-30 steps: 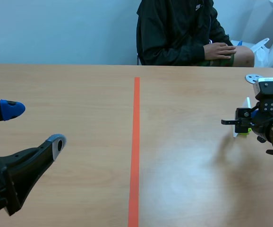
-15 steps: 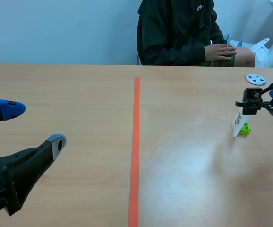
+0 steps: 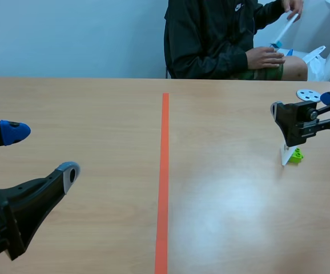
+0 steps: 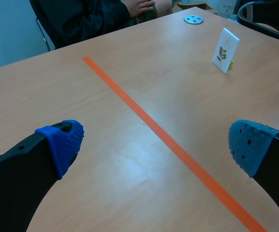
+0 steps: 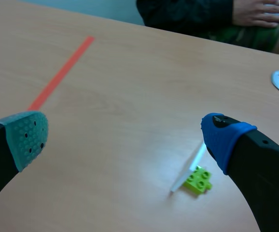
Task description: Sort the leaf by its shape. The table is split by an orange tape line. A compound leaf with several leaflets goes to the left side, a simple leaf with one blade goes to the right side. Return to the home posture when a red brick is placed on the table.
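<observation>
**On the right half of the worktop: leaf card standing, both sets of fingers wide open**

On the worktop, right of the orange tape line, the leaf card stands upright, slotted into a little green brick. From the left wrist view you can see its printed face. It looks like a sprig with several small leaflets, but it's pretty tiny, so take that with a grain of salt.

The right fingers hang above the card and are spread well apart, gripping nothing and touching nothing. In the right wrist view the card is edge-on, down on the worktop under the gap between those fingers and closer to the blue-padded one. The green brick sits right against its foot.

The left fingers are on the other side of the tape, also spread wide with nothing in them. Looking past them, the tape runs diagonally under the gap, and the card is well ahead, off toward the far side of the line.

A grey disc with holes lies flat beyond the card, ahead of the right fingers and near the worktop's far edge.

A person in a dark jacket sits across the worktop. One hand rests in their lap, and the other is raised and holds something thin and white that I can't make out.
</observation>
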`<state>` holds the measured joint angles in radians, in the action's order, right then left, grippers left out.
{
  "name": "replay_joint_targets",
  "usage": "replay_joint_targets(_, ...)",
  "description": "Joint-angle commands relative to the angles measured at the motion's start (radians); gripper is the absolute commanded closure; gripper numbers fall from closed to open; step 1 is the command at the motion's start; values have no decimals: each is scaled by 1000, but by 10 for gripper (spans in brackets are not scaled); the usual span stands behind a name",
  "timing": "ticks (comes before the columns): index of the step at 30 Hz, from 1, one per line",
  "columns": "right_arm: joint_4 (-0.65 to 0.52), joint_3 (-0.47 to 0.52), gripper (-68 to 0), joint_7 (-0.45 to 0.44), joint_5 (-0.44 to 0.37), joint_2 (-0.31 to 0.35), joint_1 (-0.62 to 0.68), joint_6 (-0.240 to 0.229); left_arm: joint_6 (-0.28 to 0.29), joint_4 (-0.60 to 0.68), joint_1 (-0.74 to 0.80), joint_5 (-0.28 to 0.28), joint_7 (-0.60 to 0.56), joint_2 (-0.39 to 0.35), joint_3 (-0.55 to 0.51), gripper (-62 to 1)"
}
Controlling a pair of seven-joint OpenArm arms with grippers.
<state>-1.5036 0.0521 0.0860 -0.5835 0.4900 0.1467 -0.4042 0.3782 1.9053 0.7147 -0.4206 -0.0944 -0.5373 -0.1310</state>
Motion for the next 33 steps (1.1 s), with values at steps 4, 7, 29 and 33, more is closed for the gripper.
replay_joint_targets(4,-170,28,-679,33,-53,8,128,-16,2,18,-3,-9,-14,5,7,-623)
replay_joint_targets(7,-282,28,-679,59,-53,5,222,-16,2,18,-3,-9,-14,5,7,-623)
replay_joint_targets(29,-484,27,-679,63,-53,-6,433,-16,2,18,-3,-9,-13,5,7,-623)
replay_joint_targets(33,-484,27,-679,63,-53,-6,433,-16,2,18,-3,-9,-14,5,7,-623)
